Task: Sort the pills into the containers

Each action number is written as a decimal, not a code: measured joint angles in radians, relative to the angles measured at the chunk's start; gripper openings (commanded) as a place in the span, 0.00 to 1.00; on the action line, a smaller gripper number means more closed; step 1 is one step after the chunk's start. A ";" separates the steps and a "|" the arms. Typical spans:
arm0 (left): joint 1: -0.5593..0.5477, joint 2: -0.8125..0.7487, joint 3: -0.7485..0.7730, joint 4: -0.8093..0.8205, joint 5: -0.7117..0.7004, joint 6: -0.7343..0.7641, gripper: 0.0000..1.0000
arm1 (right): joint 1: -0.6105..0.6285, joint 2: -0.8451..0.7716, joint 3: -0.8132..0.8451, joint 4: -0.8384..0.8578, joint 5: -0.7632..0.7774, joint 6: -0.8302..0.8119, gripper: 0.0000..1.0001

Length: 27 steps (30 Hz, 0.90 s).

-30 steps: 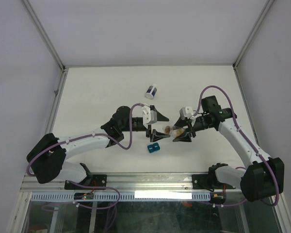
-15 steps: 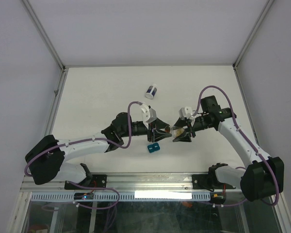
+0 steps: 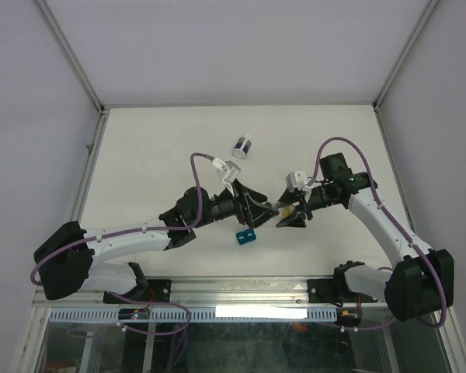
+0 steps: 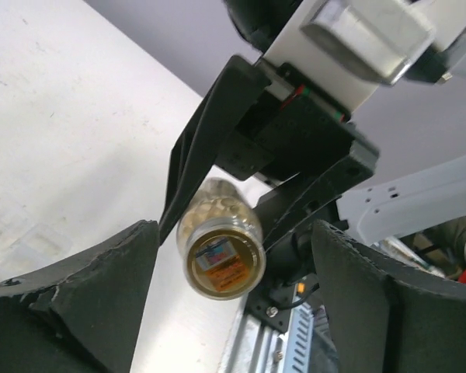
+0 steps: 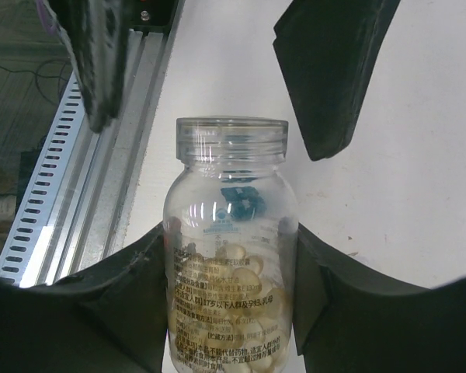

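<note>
My right claw (image 3: pixel 290 215) was clamped around the lower body of a clear bottle (image 5: pixel 229 233) at the centre of the top view, with yellowish pills (image 5: pixel 245 276) heaped inside. The left claw (image 3: pixel 256 208) stood wide open facing its neck, not touching it. A teal block (image 3: pixel 245 237) lay on the tabletop (image 3: pixel 155 155) just below them.

your left arm's shifted slightly left, but the left gripper (image 3: pixel 262 208) is still right up at the pill bottle (image 3: pixel 283 208); jaws pinched in half a sec ago, now spread again either side of the btl's end; wrist's rolled too
</note>
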 measured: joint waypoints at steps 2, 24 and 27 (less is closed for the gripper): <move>0.000 -0.016 0.000 0.008 -0.005 -0.010 0.97 | 0.000 0.000 0.000 0.000 0.000 0.000 0.00; 0.003 -0.194 -0.125 -0.039 0.206 0.725 0.96 | 0.001 0.000 0.000 0.000 0.000 0.000 0.00; 0.010 -0.124 -0.066 -0.081 0.219 0.798 0.88 | 0.002 0.000 0.000 0.000 0.000 0.000 0.00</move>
